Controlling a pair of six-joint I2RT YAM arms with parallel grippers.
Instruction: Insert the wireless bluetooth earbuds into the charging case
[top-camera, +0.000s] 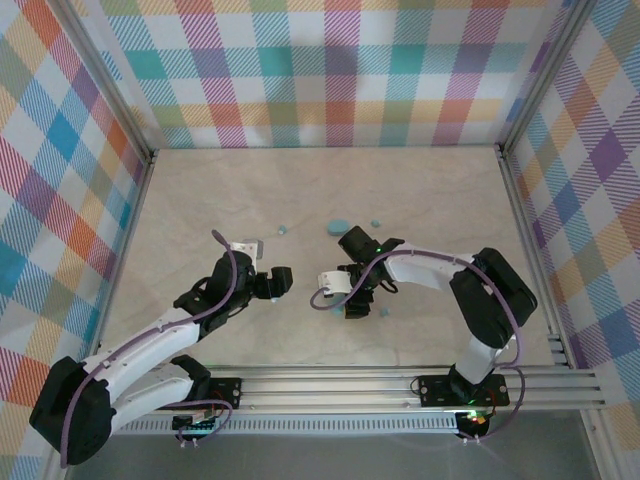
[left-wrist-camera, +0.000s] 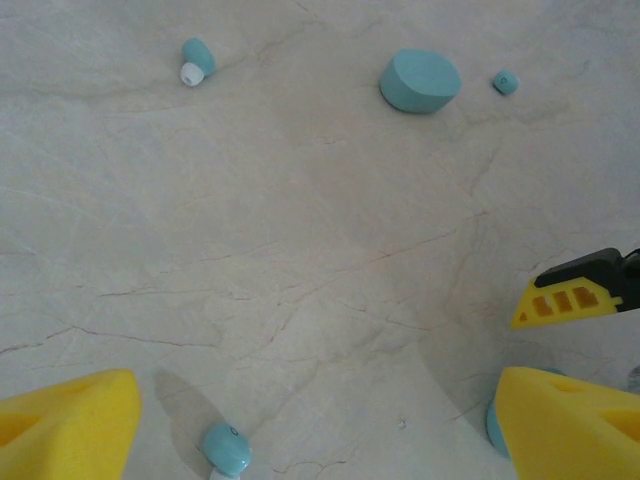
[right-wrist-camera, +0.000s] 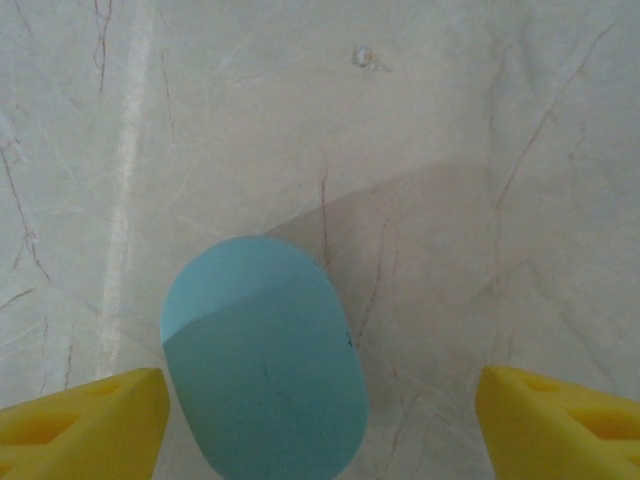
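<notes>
Three cameras, placed by the far teal case (top-camera: 339, 226)

The top external view looks down from above and behind the arm bases and takes in the whole table (top-camera: 200, 200), with the far teal case a little beyond its middle. The left wrist camera sits low, on the near-left side of that case, and faces forward across the marble top, so the case (left-wrist-camera: 420, 80) lies small at its upper right. The right wrist camera hangs on the near side of the far case, aimed almost straight down and very close over a second teal case (right-wrist-camera: 265, 355). The top and left wrist views share the far case and the earbud (top-camera: 282, 229) (left-wrist-camera: 197, 60) to its left.
</notes>
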